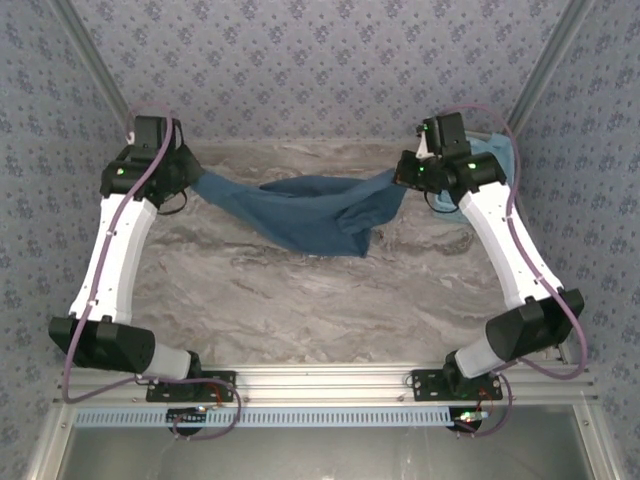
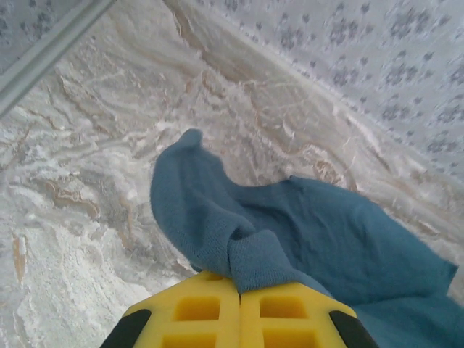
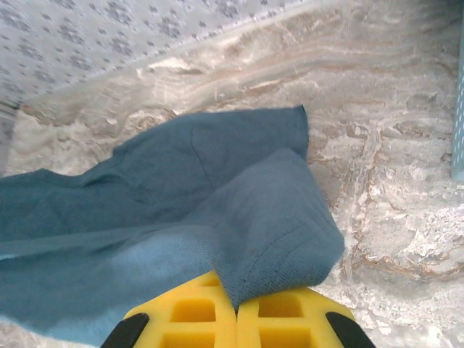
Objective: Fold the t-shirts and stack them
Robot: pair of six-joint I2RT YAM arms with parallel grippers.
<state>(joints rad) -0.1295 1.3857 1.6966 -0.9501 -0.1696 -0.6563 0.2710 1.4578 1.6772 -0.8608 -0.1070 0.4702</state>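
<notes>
Span of cloth across the far half of the table [image 1: 300, 320]. One dark teal-blue shirt [image 1: 300, 215] hangs between the two tools like a hammock. Its long axis runs left to right, roughly parallel to the back wall. At the left end is the left tool [image 1: 190, 180], at the right end the right tool [image 1: 400, 177]. Each arm is at its own end, and the right one is nearer the middle.

Left wrist view: yellow pads [image 2: 217, 286] are pressed together with a bunched fold of cloth pinched in the seam. The rest of the shirt runs away forward and to the right of the tool, and one loose flap droops toward the table.

Right wrist view: pads are likewise closed on a doubled edge, and the cloth spreads away forward and to the left.

The shirt sags in the middle. The lowest part, right of centre, looks to reach the table, but contact cannot be confirmed from above. The cloth is twisted and doubled near the right end, not spread flat.

Judgement: the coming move turns on that left-right line. To lay the shirt flat, both tools would have to travel together toward the near edge, because if one leads the cloth skews. The sag suggests low tension, so a wider spread between the tools would likely help.

A pale-blue item [image 1: 492, 152] sits behind the right arm, just beside the right tool. Whether it is cloth or basket is unclear.
</notes>
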